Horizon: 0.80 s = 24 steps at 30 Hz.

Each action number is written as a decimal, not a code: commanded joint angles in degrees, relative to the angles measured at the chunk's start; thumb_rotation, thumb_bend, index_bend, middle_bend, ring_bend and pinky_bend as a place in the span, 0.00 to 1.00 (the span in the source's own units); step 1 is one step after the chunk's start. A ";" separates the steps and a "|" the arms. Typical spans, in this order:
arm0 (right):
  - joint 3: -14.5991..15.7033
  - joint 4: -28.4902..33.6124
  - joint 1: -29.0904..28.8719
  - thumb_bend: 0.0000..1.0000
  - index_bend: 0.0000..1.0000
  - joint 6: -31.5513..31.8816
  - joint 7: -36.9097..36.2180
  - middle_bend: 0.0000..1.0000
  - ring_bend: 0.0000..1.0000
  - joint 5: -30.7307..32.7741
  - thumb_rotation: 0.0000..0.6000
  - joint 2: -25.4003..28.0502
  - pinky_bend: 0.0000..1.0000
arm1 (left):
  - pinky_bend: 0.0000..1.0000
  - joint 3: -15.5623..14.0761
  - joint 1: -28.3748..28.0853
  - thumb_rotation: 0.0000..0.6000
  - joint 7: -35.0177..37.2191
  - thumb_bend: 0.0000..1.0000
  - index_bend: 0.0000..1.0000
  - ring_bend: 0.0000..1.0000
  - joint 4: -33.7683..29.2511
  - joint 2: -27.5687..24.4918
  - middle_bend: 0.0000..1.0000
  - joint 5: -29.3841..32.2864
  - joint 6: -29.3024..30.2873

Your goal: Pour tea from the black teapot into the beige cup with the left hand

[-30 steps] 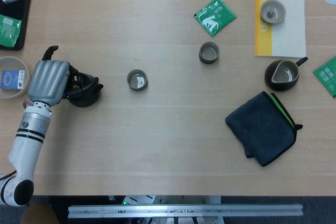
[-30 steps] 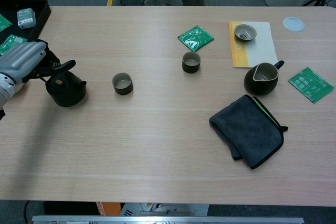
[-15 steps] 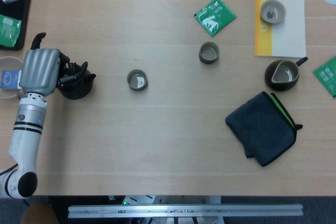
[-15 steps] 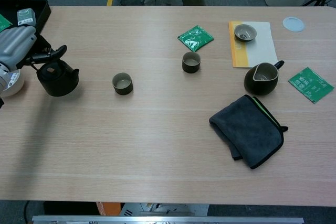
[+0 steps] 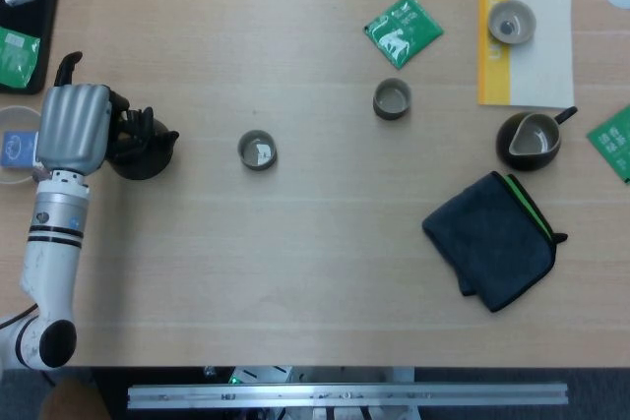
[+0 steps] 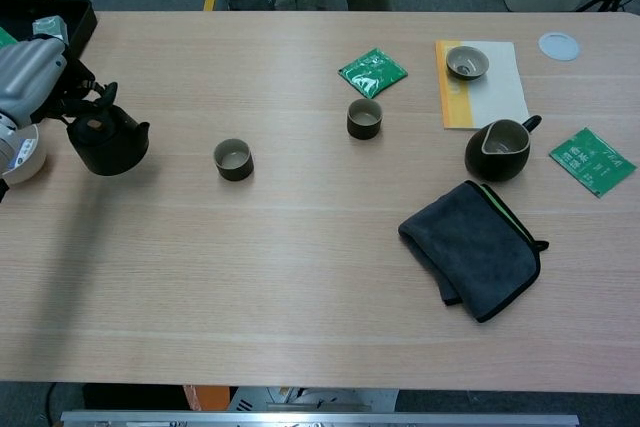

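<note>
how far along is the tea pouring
Done: the left hand has its fingers at the handle of the black teapot, which is held upright at the table's left edge. It is just off the table. In hand: nothing is pouring. Left: carry the teapot to the beige cup on the yellow-and-white card at the far right, then tip it.
</note>
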State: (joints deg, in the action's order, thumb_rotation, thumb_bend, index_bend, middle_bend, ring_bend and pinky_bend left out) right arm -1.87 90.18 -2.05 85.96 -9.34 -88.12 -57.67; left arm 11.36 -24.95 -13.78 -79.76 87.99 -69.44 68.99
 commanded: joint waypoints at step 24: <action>0.17 -1.53 0.84 0.01 0.24 0.85 -1.79 0.31 0.25 -0.04 1.00 -0.49 0.18 | 0.13 -1.32 -1.60 0.93 -2.03 0.42 0.91 0.86 -6.75 -0.69 1.00 -3.22 0.81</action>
State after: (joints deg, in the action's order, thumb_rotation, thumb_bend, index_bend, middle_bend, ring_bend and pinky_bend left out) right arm -1.72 88.65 -1.23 86.79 -11.12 -88.18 -58.15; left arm 10.05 -26.40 -15.61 -86.35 87.14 -72.70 69.89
